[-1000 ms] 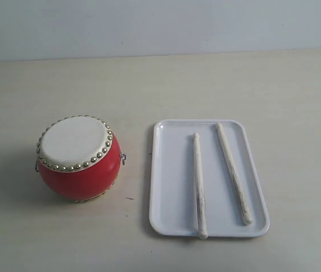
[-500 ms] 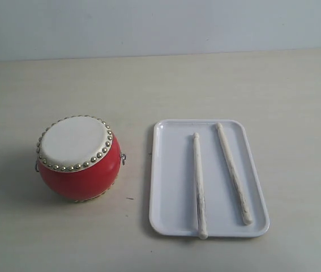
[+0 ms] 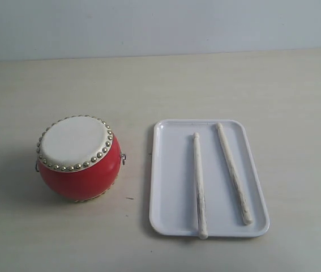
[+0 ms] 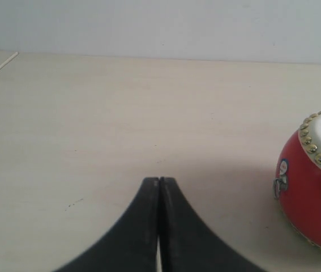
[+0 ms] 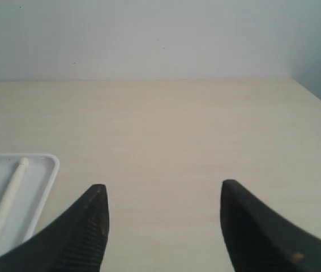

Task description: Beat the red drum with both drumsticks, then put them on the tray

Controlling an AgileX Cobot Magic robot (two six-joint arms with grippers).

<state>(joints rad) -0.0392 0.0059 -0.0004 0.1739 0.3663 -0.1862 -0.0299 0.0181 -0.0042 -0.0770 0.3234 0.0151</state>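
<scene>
Nothing had moved in the last second. On the table (image 3: 160,85), the tray (image 3: 174,187) lay toward the front right, and the red drum (image 3: 78,164) stood apart from it toward the front left. Both drumsticks (image 3: 232,173) lay on the tray side by side, not touching, and one poked a little over the front rim. The left gripper (image 4: 159,187) was pressed together near the drum, holding nothing. The right gripper (image 5: 163,190) stood wide apart near the tray's corner, holding nothing. The job looked either finished or not begun.
</scene>
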